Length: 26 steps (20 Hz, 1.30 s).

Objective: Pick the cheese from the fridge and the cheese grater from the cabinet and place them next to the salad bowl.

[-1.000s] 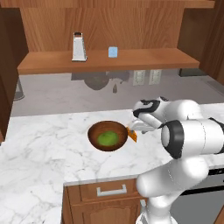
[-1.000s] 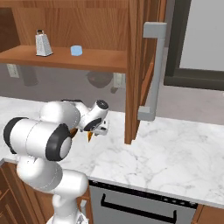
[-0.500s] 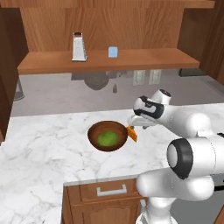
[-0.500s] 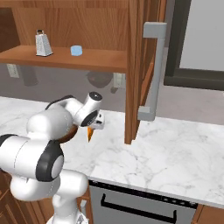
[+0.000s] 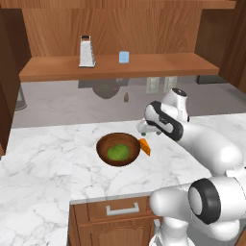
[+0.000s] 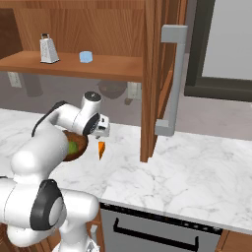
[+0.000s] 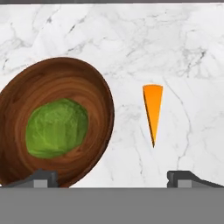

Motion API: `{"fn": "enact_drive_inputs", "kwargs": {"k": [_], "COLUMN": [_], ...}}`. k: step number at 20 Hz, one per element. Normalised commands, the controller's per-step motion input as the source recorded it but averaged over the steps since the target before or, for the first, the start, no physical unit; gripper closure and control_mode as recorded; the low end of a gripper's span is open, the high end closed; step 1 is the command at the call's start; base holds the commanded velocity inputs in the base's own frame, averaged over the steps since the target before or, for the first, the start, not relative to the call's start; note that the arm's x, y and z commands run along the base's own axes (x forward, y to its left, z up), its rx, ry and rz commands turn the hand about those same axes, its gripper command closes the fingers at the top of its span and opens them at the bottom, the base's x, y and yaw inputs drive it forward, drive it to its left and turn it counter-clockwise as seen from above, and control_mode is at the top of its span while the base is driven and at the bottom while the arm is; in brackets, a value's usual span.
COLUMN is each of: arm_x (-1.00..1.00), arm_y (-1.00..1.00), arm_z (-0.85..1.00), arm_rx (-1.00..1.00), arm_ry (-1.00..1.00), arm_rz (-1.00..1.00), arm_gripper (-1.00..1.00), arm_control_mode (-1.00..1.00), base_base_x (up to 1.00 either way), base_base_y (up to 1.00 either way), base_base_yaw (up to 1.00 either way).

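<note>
Cheese (image 7: 153, 110): lying on the bench (image 7: 188, 52) just beside the salad bowl (image 7: 94, 92), placed as asked.
Gripper (image 5: 144, 130): spread wide above it, holding nothing.
Cheese grater (image 5: 86, 51): untouched on the cabinet shelf (image 5: 158, 65), likely next.

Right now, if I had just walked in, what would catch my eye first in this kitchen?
Probably the white arm stretched over the marble counter, its open tool just above a bright orange cheese wedge. The cheese lies beside a wooden bowl of green salad, apart from it. Up on the wooden shelf stand a silver grater and a small blue cup.
</note>
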Motion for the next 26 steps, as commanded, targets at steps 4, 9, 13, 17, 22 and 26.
{"fn": "enact_drive_inputs", "kwargs": {"k": [4,9,13,17,22,26], "arm_x": [-0.25,-0.25,-0.24,-0.28,-0.23,-0.2], "arm_y": [0.21,0.17,0.14,0.1,0.17,0.22], "arm_z": [0.47,0.41,0.37,0.4,0.44,0.42], "arm_rx": [-0.05,-0.05,0.0,0.0,0.0,0.0], "arm_ry": [-0.01,-0.04,0.0,-0.02,-0.03,-0.03], "arm_rz": [0.0,-0.03,-0.04,-0.04,-0.08,-0.08], "arm_gripper": [-1.0,-1.0,-1.0,-1.0,-1.0,-1.0], "arm_control_mode": [-1.0,-1.0,-1.0,-1.0,-1.0,-1.0], "base_base_x": [0.0,0.0,0.0,0.0,0.0,0.0], "base_base_y": [0.0,0.0,0.0,0.0,0.0,0.0], "base_base_yaw": [0.0,0.0,0.0,0.0,0.0,0.0]}}
